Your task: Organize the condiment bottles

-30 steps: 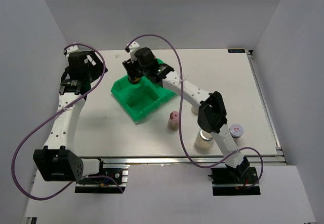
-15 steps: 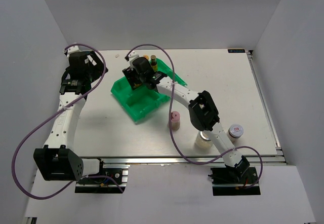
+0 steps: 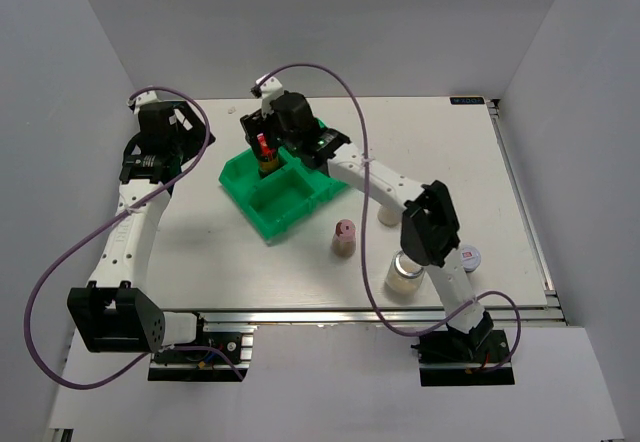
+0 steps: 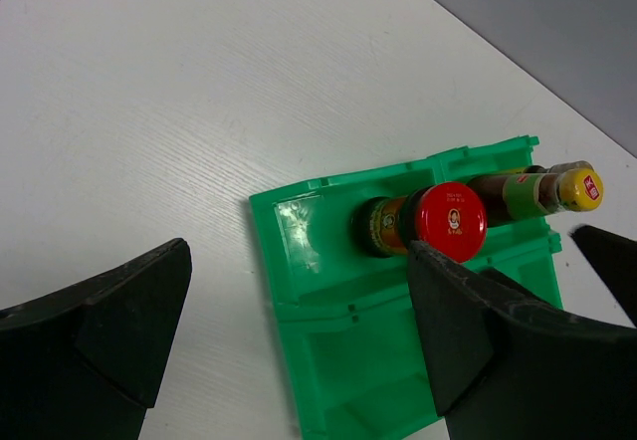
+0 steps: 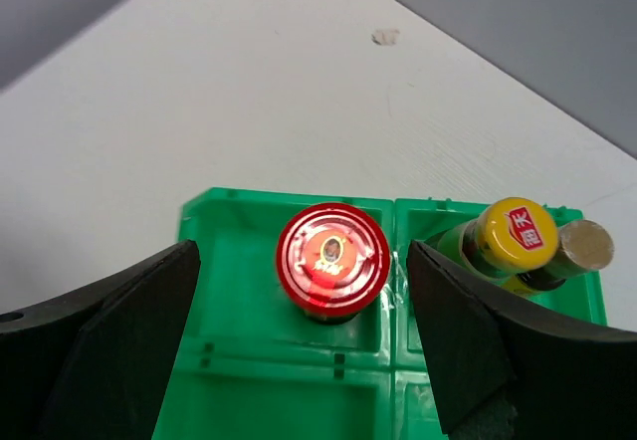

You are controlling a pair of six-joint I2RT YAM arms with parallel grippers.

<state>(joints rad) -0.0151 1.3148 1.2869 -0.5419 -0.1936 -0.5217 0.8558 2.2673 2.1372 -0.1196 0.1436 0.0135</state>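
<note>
**Red-capped jar in the tray, both my pincers spread wide**

Nearest me, by the right arm's base, I see the silver-lidded clear jar (image 3: 400, 282), half hidden behind the arm, and the grey-lidded jar (image 3: 467, 257). The pink-lidded shaker (image 3: 343, 236) stands on the table (image 3: 200, 252) just beyond, between them and the green tray (image 3: 262, 217). Farther out, the red-capped dark jar (image 5: 331, 259) stands upright in a far compartment of the tray, with the two slim sauce bottles (image 5: 518, 236) in the compartment beside it. My right gripper (image 5: 299, 291) hovers over that jar, fingers wide on either side and clear of it. My left gripper (image 4: 299, 261), off to the tray's left, gapes with nothing in it.
</note>
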